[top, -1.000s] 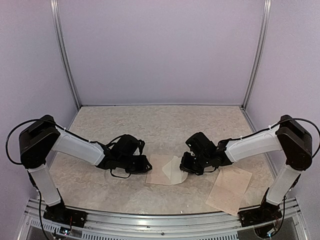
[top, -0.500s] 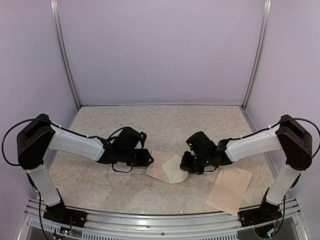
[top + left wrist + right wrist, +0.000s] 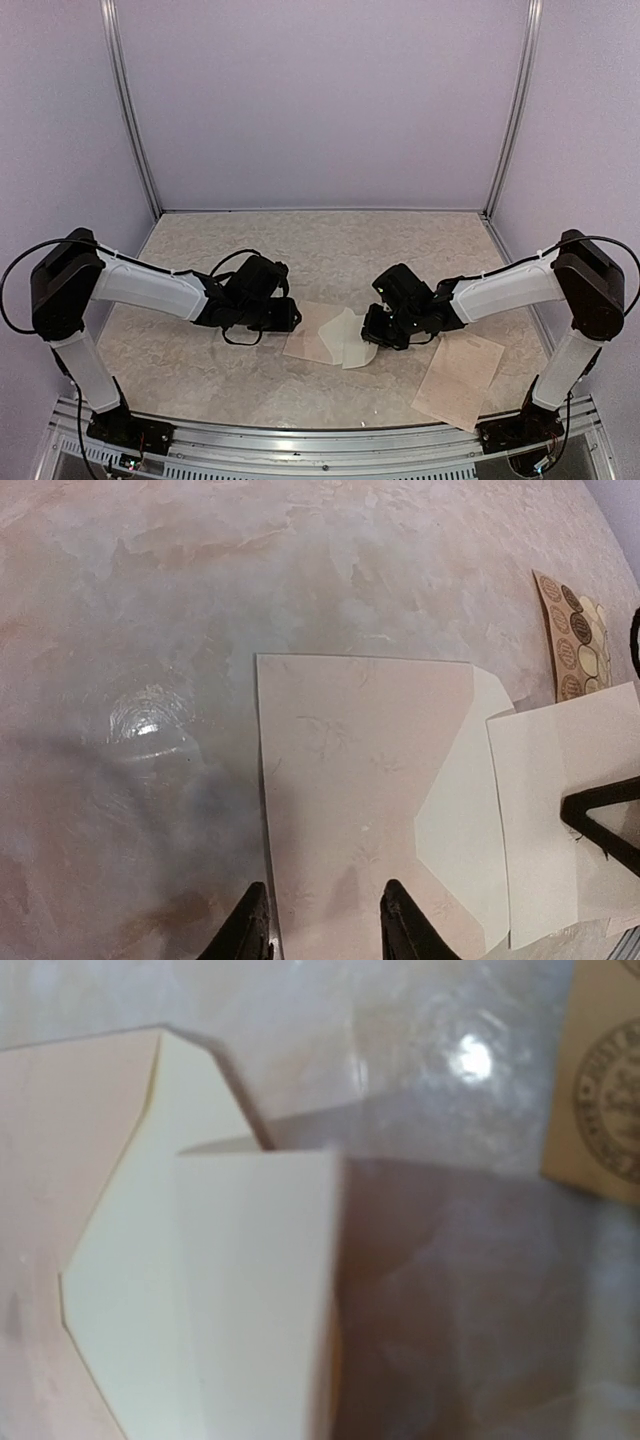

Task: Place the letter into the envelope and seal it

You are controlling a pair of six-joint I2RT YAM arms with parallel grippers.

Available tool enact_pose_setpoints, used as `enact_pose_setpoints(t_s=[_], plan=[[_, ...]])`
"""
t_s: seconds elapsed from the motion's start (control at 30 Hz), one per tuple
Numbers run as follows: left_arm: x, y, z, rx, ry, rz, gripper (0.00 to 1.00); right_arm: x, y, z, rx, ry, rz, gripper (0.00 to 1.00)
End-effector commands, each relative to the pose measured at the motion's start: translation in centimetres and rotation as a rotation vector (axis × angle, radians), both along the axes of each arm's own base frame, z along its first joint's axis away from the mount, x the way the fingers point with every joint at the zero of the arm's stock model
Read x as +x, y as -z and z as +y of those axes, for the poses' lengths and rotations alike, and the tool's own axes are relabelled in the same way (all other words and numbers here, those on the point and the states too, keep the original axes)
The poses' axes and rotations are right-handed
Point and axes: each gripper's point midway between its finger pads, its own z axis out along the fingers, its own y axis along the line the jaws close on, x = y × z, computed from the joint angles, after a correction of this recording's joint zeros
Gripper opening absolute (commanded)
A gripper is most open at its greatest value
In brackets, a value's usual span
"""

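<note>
Left fingers (image 3: 400, 928) have eased to a narrow gap, straddling the near edge of the pale cream-pink paper envelope (image 3: 350, 780). It's slid a bit left on the marbled surface (image 3: 150, 600), flap open. Right fingers (image 3: 378, 330) stay pinched shut, apparently on the white folded paper letter (image 3: 260, 1290), over the flap, not inside yet. The pinch itself is out of frame on the right wrist view.

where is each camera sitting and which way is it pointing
Top external: above and behind the bases, looking down at the table; both arms, left gripper and right gripper show.
Left wrist: on the left arm, looking down past its own fingers at the envelope.
Right wrist: close above the letter; no fingers show.
Shared: both wrist views hold envelope, letter and sticker sheet.
</note>
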Motion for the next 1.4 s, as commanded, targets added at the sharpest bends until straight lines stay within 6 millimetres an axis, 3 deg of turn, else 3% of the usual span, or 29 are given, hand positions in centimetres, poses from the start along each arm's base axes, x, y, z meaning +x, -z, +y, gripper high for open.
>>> enact_pose_setpoints(t_s=[0.0, 0.1, 0.2, 0.43, 0.7, 1.07, 1.37], plan=[[0.8, -2.2, -0.3, 0.012, -0.004, -0.054, 0.39, 0.6, -1.0, -0.2, -0.004, 0.008, -0.02, 0.0], [1.0, -2.2, -0.6, 0.015, 0.007, -0.066, 0.4, 0.6, -1.0, -0.2, -0.003, 0.01, -0.019, 0.0], [1.0, -2.2, -1.8, -0.042, 0.056, -0.062, 0.34, 0.7, -1.1, -0.2, -0.002, 0.009, -0.025, 0.0], [0.9, 0.4, -3.0, -0.041, 0.109, -0.027, 0.22, 1.1, -1.3, 0.2, -0.003, 0.006, -0.027, 0.0], [0.2, 3.9, -1.3, 0.038, 0.09, 0.017, 0.08, 1.7, -0.9, 0.4, -0.015, 0.002, -0.02, 0.0], [-0.7, 5.5, 0.0, 0.063, 0.078, 0.046, 0.0, 2.5, -0.1, 1.1, -0.03, -0.012, -0.011, 0.0], [-1.0, 6.2, 0.6, 0.082, 0.074, 0.055, 0.0, 3.3, 0.2, 1.2, -0.036, -0.012, -0.016, 0.0]])
